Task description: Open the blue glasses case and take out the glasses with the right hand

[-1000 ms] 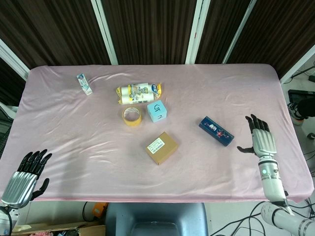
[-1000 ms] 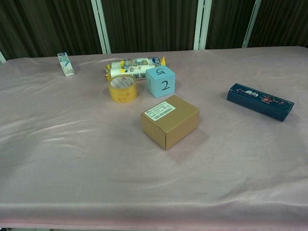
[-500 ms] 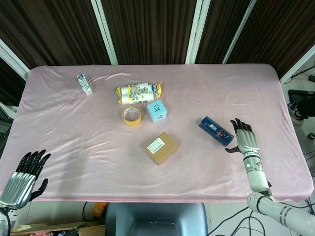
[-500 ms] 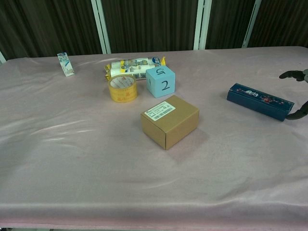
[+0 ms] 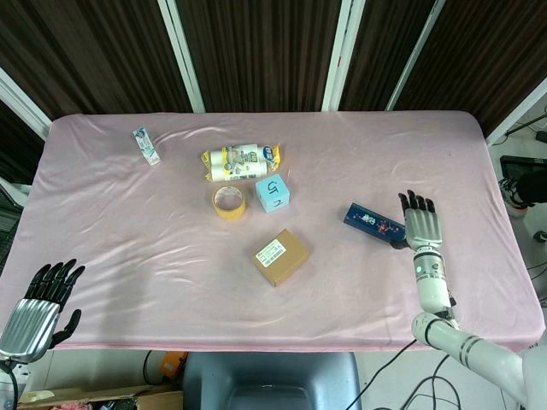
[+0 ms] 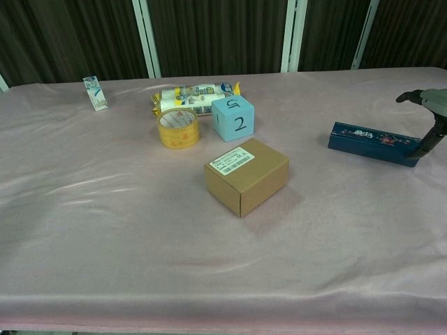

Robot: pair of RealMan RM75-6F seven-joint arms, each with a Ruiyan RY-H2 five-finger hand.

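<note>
The blue glasses case (image 5: 372,225) (image 6: 374,142) lies shut on the pink tablecloth, right of centre, its lid patterned with small flowers. My right hand (image 5: 420,224) (image 6: 427,99) is at the case's right end with its fingers spread above it. The thumb reaches down to that end and seems to touch it. Nothing is held in this hand. My left hand (image 5: 38,307) hangs off the table's near left corner, fingers apart and empty. The glasses are not visible.
A brown cardboard box (image 5: 280,256) sits mid-table, left of the case. Behind it are a light blue cube (image 5: 273,193), a yellow tape roll (image 5: 228,202) and a snack packet (image 5: 242,160). A small sachet (image 5: 146,145) lies far left.
My right hand has moved left and forward from the table's right edge up to the case's right end. The case has turned slightly. My left hand has barely moved.
</note>
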